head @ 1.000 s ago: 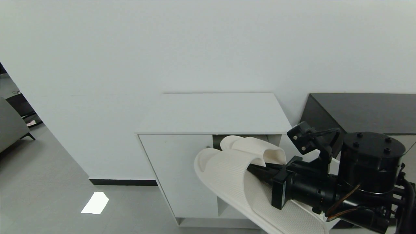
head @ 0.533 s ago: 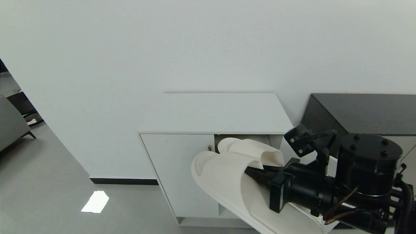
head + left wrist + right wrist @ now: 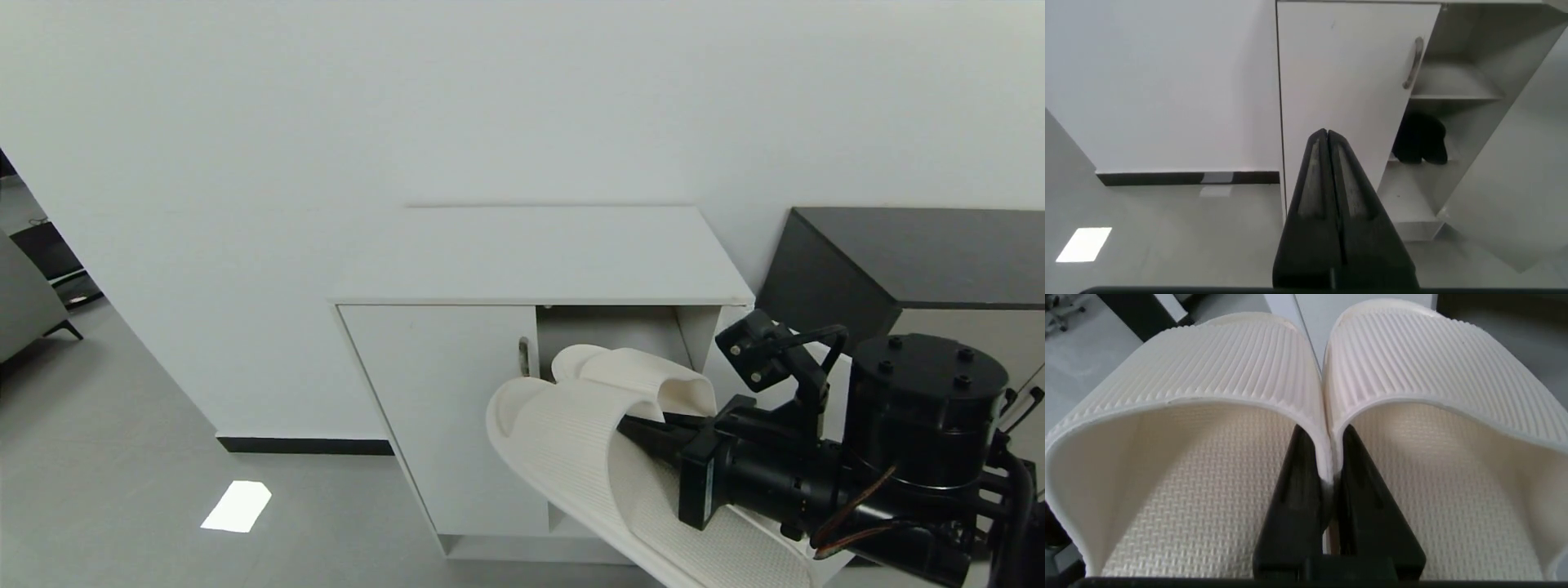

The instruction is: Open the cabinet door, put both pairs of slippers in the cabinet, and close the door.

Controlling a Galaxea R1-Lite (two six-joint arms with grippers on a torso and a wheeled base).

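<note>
- The right gripper point(image 3: 1327, 469) had its jaws clamped on the cream slippers point(image 3: 571, 441) by their adjoining walls, just before the cabinet point(image 3: 539, 261).
- Their long axis pointed toward its closed left door.
- The left gripper point(image 3: 1328, 171) had its jaws closed, empty.

Likely a home: shoe cabinet point(image 3: 441, 408), grey sofa point(image 3: 23, 314).

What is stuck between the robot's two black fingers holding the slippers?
In the right wrist view, the right gripper pinches the touching inner edges of the pair of cream ribbed slippers, one finger inside each slipper.
</note>
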